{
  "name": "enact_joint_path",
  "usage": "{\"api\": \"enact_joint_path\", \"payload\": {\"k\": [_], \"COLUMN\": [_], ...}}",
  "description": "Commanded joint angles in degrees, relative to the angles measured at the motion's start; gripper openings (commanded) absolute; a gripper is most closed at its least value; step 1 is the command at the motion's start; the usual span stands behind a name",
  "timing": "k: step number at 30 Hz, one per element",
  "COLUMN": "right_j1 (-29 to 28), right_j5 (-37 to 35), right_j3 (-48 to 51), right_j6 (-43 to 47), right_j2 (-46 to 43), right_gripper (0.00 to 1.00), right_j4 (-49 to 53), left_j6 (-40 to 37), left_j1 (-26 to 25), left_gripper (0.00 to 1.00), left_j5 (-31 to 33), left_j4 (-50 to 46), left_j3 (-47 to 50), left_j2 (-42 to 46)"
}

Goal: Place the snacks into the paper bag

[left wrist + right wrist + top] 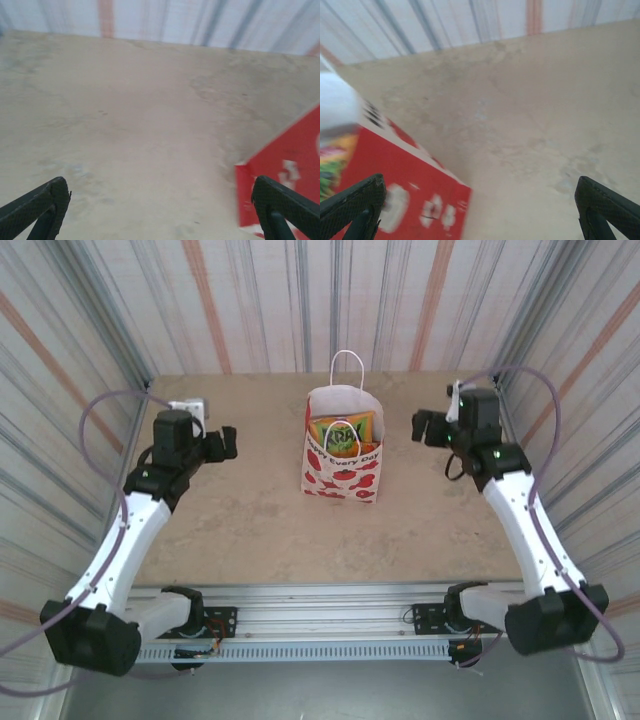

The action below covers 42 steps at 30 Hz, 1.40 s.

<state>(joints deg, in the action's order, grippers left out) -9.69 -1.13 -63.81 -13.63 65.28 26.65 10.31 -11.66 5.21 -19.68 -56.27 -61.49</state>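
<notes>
The paper bag (341,465), white with red tomato prints, stands upright at the middle of the table, its loop handle up. Several snacks (343,433), green, orange and yellow packets, stick up inside its open mouth. My left gripper (225,443) hovers open to the bag's left, apart from it, with nothing between its fingers. In the left wrist view the gripper (160,192) stands wide and the bag's red side (285,165) shows at right. My right gripper (428,427) is open to the bag's right. In the right wrist view that gripper (480,192) is empty, with the bag (395,185) at left.
The beige table (240,520) is boxed in by striped walls on three sides. A metal rail (320,625) with the arm bases runs along the near edge. A small white camera mount sits on the left gripper near the back left corner.
</notes>
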Motion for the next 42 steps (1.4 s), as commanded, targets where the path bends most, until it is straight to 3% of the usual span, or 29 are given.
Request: {"api": "enact_joint_path", "payload": {"k": [1, 5, 9, 12, 15, 20, 21, 23, 25, 26, 27, 29, 31, 33, 34, 35, 42], "right_j1": [2.6, 7.0, 11.4, 12.1, 13.6, 15.0, 14.8, 13.8, 12.6, 12.7, 12.7, 12.4, 13.4, 14.7, 14.3, 13.4, 13.8], "right_j5": [0.9, 3.7, 7.7, 6.1, 5.6, 8.7, 9.4, 9.9, 8.2, 8.1, 8.4, 6.8, 6.8, 9.6, 8.3, 5.9, 6.6], "right_j3": [14.5, 28.6, 36.4, 41.1, 45.6, 48.2, 48.2, 46.6, 45.4, 45.1, 45.4, 46.5, 44.0, 42.2, 40.9, 40.9, 41.0], "right_j6": [6.4, 6.5, 5.9, 8.1, 8.3, 7.1, 7.0, 8.8, 10.7, 10.6, 10.6, 10.3, 9.1, 8.3, 8.7, 8.8, 8.5], "right_j2": [-5.3, -10.3, -9.5, -6.8, -3.7, 4.5, 7.1, 10.2, 13.3, 15.4, 18.2, 24.9, 21.6, 24.3, 23.2, 23.1, 23.5], "right_gripper": [0.99, 0.99, 0.99, 0.99, 0.99, 0.99, 0.99, 0.99, 0.99, 0.99, 0.99, 0.99, 0.99, 0.99, 0.99, 0.99, 0.99], "right_j4": [-15.7, -27.4, -36.1, -44.0, -54.3, -67.6, -70.2, -71.7, -73.8, -74.4, -77.7, -87.6, -77.1, -78.4, -73.7, -73.6, -74.2], "left_j6": [-6.0, -10.8, -12.8, -13.5, -12.5, -14.6, -14.4, -16.1, -11.0, -9.9, -11.2, -10.6, -11.2, -11.3, -11.4, -11.3, -11.5], "left_j1": [0.6, 0.6, 0.7, 2.6, 6.6, 6.9, 6.9, 6.5, 8.5, 10.7, 9.5, 9.2, 9.0, 8.8, 8.7, 8.7, 8.5], "left_gripper": [0.99, 0.99, 0.99, 0.99, 0.99, 0.99, 0.99, 0.98, 0.99, 0.99, 0.99, 0.99, 0.99, 0.99, 0.99, 0.99, 0.99], "left_j5": [12.6, 15.5, 18.9, 15.8, 7.9, 3.5, 3.3, 6.7, 4.5, 3.4, 5.2, 4.8, 5.4, 5.2, 5.4, 5.2, 5.4], "left_j4": [14.3, 28.5, 37.7, 48.5, 59.7, 70.2, 70.2, 82.6, 66.8, 70.2, 72.2, 66.8, 68.5, 67.5, 67.8, 67.1, 67.3], "left_j3": [10.0, 22.8, 32.1, 39.0, 42.4, 39.4, 38.2, 38.6, 35.3, 35.5, 35.3, 34.4, 34.6, 34.3, 34.2, 34.2, 34.1], "left_j2": [3.5, 5.8, 4.6, 2.3, -4.1, -16.2, -19.6, -28.2, -23.2, -25.1, -26.1, -24.4, -25.1, -24.8, -25.0, -24.7, -24.8]}}
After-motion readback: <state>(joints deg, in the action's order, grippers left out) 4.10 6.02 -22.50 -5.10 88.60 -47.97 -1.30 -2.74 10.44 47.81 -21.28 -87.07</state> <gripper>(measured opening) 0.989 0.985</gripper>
